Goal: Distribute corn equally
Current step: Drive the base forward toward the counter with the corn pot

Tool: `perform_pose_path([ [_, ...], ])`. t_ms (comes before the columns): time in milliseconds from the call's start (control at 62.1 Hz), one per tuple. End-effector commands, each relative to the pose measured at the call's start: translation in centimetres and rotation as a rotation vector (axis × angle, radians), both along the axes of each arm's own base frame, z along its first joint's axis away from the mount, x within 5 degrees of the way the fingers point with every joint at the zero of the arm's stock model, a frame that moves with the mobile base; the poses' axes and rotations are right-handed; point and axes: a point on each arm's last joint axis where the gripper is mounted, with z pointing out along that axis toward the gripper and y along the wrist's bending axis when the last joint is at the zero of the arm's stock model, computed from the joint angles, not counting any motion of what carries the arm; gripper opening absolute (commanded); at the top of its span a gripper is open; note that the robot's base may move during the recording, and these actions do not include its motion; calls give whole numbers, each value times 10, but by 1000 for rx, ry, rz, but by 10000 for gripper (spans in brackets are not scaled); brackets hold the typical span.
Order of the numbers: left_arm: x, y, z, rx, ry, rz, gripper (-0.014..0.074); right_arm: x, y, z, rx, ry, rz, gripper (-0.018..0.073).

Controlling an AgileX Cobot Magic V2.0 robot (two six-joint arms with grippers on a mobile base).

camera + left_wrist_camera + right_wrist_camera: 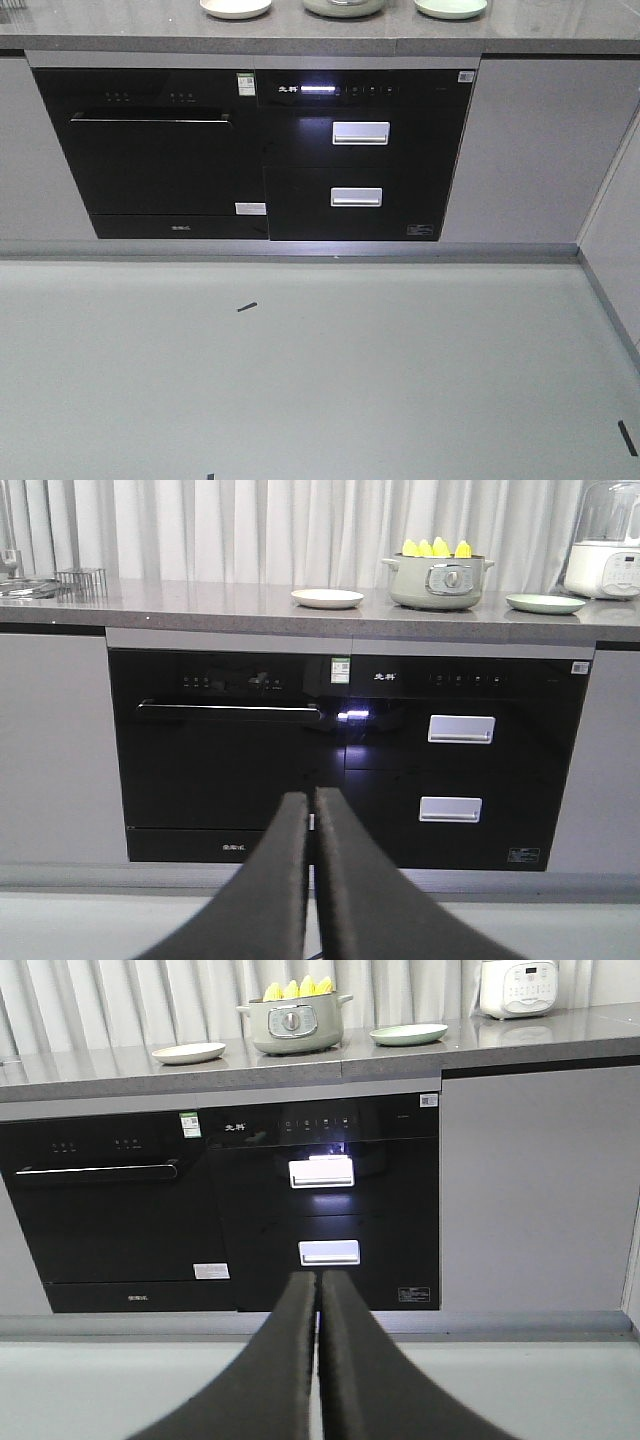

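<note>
Corn (436, 548) stands tips-up in the pot (437, 580) on the counter (180, 602); four yellow tips show above the rim in the left wrist view. The pot sits between the cream plate (327, 598) and the green plate (545, 604), w/ nothing on either. Left gripper (311, 802) and right gripper (318, 1282) are each clenched, fingers pressed together and holding nothing. Both are held at about counter height and well short of the cabinets (590, 760), w/ open floor (300, 380) between robot and counter.

Step in hand, by the look of it, is the approach: the base has to close on the counter before either arm can reach. No cob is out yet, so the task is at its very start.

To do it well:
- Drive in square to the pot, so the left arm serves the cream plate and the right arm the green one w/o crossing.
- Stop short of the cabinet fronts.
- Raise both arms above the counter edge before reaching fwd, and open the jaws only near the pot.
- The cobs look packed close, so take an outer one first. Grip near the top, across the width, and lift straight up to clear the rim.
- Kernels are prob. slick, so squeeze firmly.
- Put two per plate, laid flat and toward the middle, or they may roll off the shallow rims.

Main risk is nudging the pot into a plate.
</note>
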Motion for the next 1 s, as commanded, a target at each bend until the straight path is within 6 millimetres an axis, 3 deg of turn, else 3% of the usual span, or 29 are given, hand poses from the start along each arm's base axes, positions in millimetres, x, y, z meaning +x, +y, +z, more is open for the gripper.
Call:
perform_pose_path([
  [0,-3,1,15,-10,-105,10,-6,0,0,1,-5,-60,1,-2],
  [983,-3,1,15,-10,-105,10,-6,0,0,1,-5,-60,1,-2],
])
